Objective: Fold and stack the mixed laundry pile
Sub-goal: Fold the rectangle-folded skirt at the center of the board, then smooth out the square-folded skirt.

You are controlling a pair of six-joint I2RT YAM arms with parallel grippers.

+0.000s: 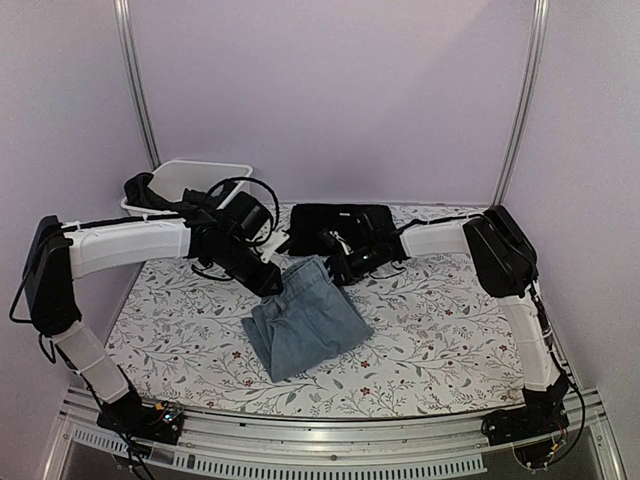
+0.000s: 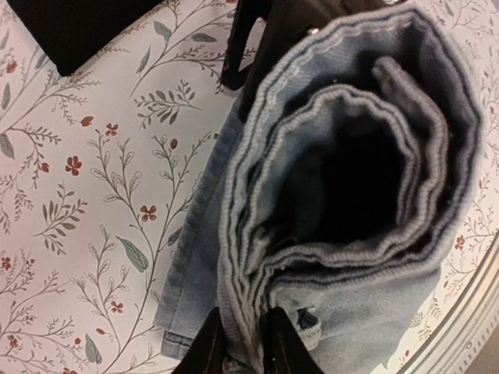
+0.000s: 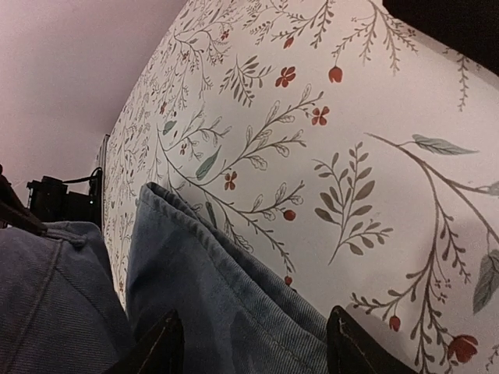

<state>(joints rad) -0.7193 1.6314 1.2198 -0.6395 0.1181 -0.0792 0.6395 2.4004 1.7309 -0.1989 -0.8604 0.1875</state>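
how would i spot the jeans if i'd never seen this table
On the floral-patterned tablecloth, look to the middle, between the two arms. The folded light blue denim jeans lie there, nearer than the folded black cloth. They are the only pale blue garment in sight.

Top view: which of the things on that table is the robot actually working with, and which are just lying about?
Part of the job:
- denim jeans, folded, mid-table
- black cloth, lying behind the jeans
- white bin, far left corner

Just lying about:
- flowered table cover, under everything
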